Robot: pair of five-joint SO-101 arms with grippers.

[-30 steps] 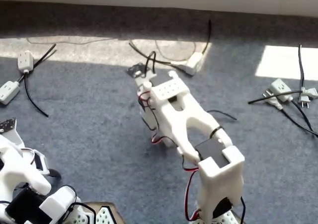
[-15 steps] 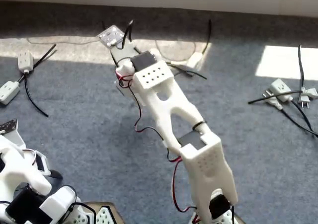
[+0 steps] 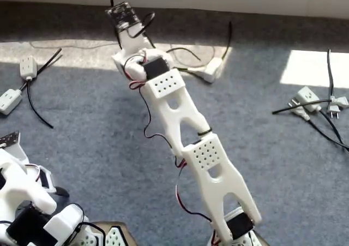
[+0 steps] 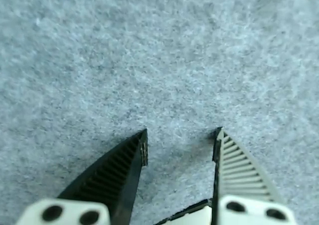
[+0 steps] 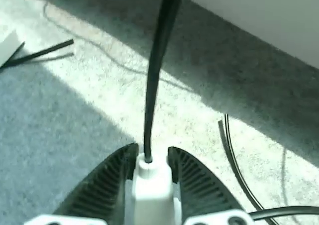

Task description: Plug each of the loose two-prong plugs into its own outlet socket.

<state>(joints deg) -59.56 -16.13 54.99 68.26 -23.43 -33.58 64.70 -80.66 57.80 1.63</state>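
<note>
Plug (image 5: 149,182): white body, black cord (image 5: 158,60) running out of it, clamped between fingers of right pincer (image 5: 152,150). Within last second my right arm went from folded at mid-tabletop to stretched toward 11 o'clock. Pincer now lifted near far edge of tabletop (image 3: 82,148), cord sticking up toward 12 o'clock. I read this as carry, insertion not yet begun. Sockets (image 3: 27,67) at 10 o'clock, well apart from plug. Left pincer (image 4: 180,135) gaping, holding nothing, over grey surface. Left arm unmoved at 7 o'clock.
</note>
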